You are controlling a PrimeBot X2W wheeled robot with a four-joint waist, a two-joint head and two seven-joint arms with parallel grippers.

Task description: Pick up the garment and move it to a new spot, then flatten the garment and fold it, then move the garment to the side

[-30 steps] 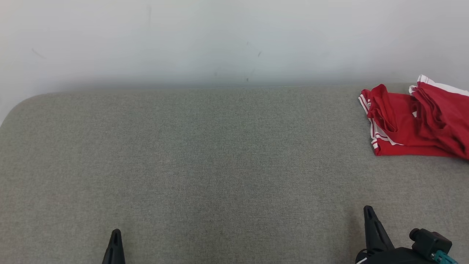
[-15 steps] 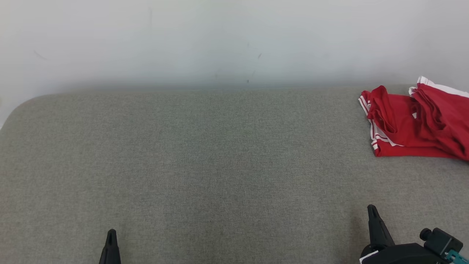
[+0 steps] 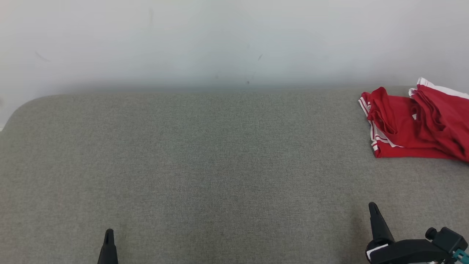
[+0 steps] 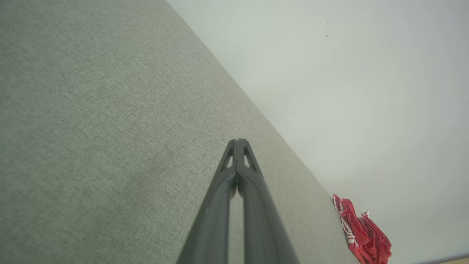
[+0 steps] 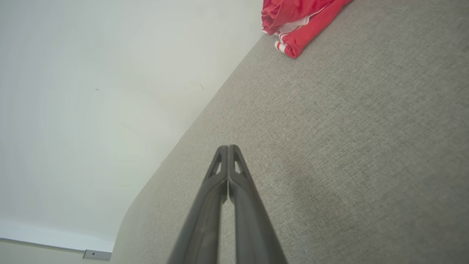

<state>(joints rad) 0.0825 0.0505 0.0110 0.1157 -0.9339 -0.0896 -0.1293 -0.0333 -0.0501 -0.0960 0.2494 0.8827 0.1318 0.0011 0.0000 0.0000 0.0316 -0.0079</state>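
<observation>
The garment (image 3: 414,123) is red with white stripes and lies folded, somewhat rumpled, at the far right of the grey fabric surface (image 3: 220,165), running off the head view's right edge. It also appears small at the lower right of the left wrist view as the garment (image 4: 361,233), and at the top of the right wrist view as the garment (image 5: 300,22). My left gripper (image 3: 109,234) is low at the front left, shut with nothing in it (image 4: 237,141). My right gripper (image 3: 373,206) is at the front right, well short of the garment, shut and holding nothing (image 5: 228,147).
A pale wall (image 3: 234,40) rises directly behind the surface's far edge. The surface's far left corner (image 3: 22,106) is rounded. A wide stretch of bare grey fabric lies between the two grippers and the garment.
Both grippers have drawn slightly outward. The garment has not moved. The head view has shifted a little.
</observation>
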